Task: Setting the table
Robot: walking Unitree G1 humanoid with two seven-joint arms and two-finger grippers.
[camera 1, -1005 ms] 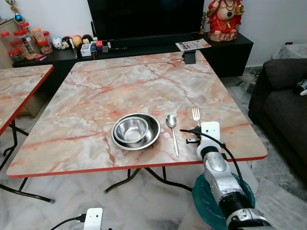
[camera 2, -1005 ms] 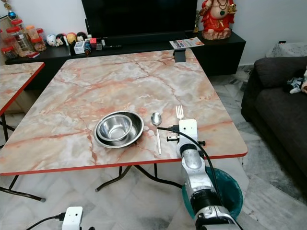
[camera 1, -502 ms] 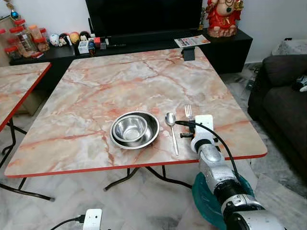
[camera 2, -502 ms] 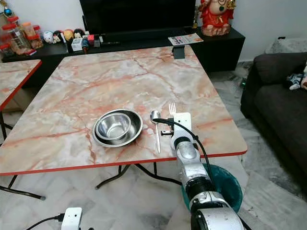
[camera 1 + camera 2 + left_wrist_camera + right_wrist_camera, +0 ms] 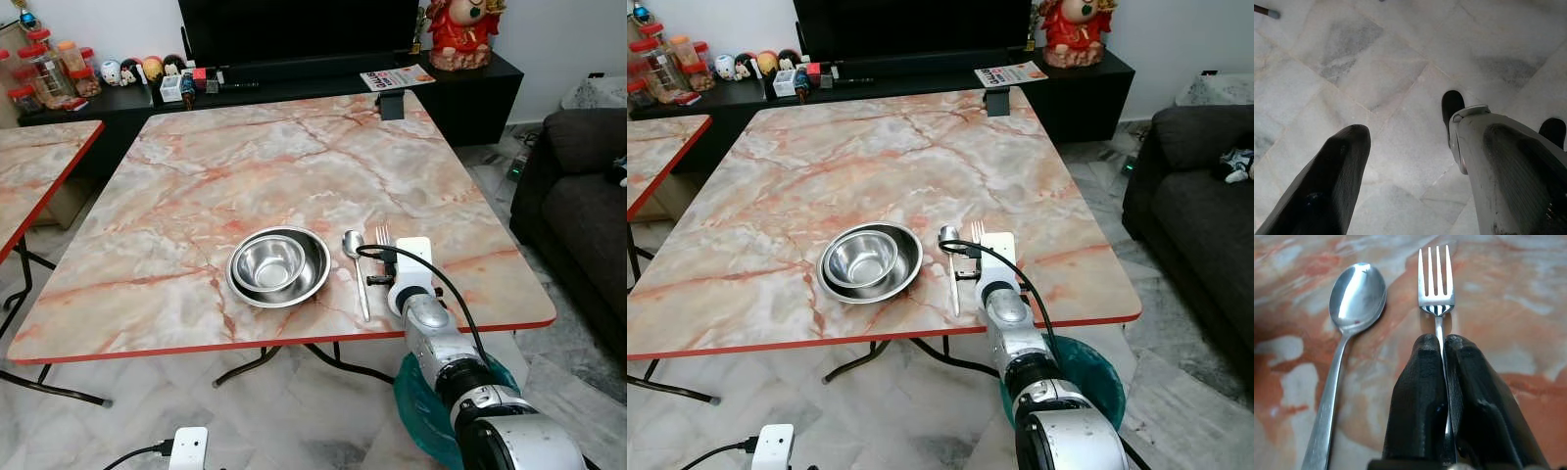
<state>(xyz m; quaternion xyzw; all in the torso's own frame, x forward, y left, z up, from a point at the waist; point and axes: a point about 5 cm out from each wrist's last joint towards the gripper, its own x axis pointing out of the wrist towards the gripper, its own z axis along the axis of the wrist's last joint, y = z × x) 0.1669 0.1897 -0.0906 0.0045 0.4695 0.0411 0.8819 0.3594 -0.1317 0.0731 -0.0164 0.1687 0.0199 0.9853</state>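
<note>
The right claw [image 5: 1442, 345] pinches the fork [image 5: 1436, 281], hiding its handle, beside the spoon [image 5: 1354, 298].

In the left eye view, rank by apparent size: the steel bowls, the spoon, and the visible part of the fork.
1. Steel bowls, two nested, clearly the largest.
2. Spoon, long and thin, lying just right of the bowls.
3. Fork: just its tines show; the handle is covered by the right pincer, shut on it, so its full length is unsure.
</note>
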